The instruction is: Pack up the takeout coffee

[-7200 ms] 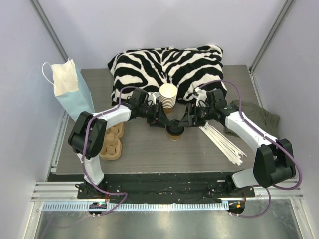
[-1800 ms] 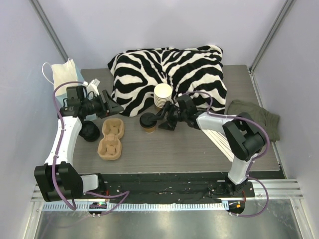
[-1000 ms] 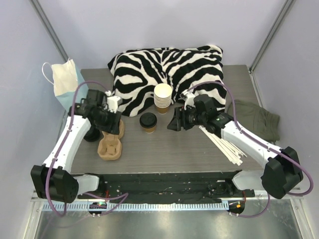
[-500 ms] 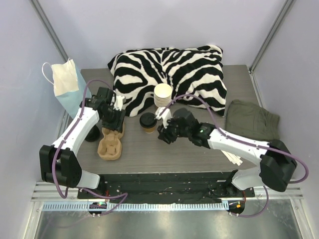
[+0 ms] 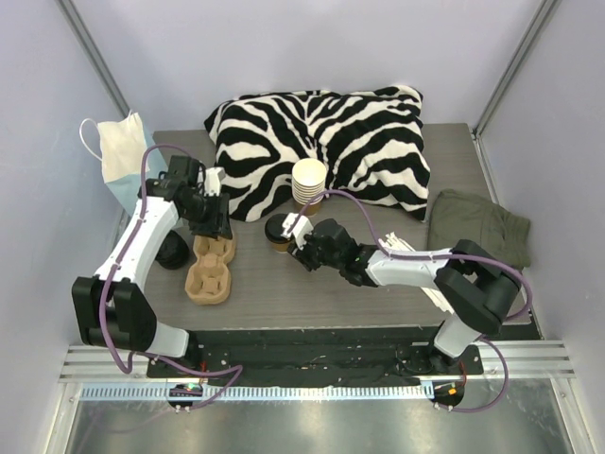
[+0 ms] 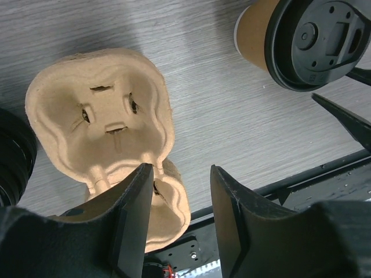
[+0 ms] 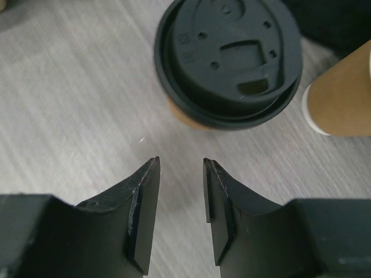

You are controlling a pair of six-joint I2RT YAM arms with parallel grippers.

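The takeout coffee (image 5: 280, 230), a tan paper cup with a black lid, stands upright on the table in front of the pillow. It also shows in the left wrist view (image 6: 310, 40) and the right wrist view (image 7: 229, 58). My right gripper (image 5: 299, 250) (image 7: 181, 161) is open and empty, low over the table just right of the coffee, not touching it. My left gripper (image 5: 216, 227) (image 6: 181, 169) is open and empty above the far end of the tan pulp cup carrier (image 5: 212, 270) (image 6: 104, 116), left of the coffee.
A stack of lidless tan cups (image 5: 310, 183) (image 7: 342, 92) stands just behind the coffee. A zebra pillow (image 5: 321, 128) fills the back. A blue-and-white paper bag (image 5: 128, 165) stands at the left, loose black lids (image 5: 170, 252) beside the carrier, white sticks (image 5: 430, 279) and a green cloth (image 5: 477, 222) at the right.
My right gripper has swung left and down from near the sticks to just beside the coffee. My left gripper has shifted left and up over the carrier. The coffee has moved left and slightly back.
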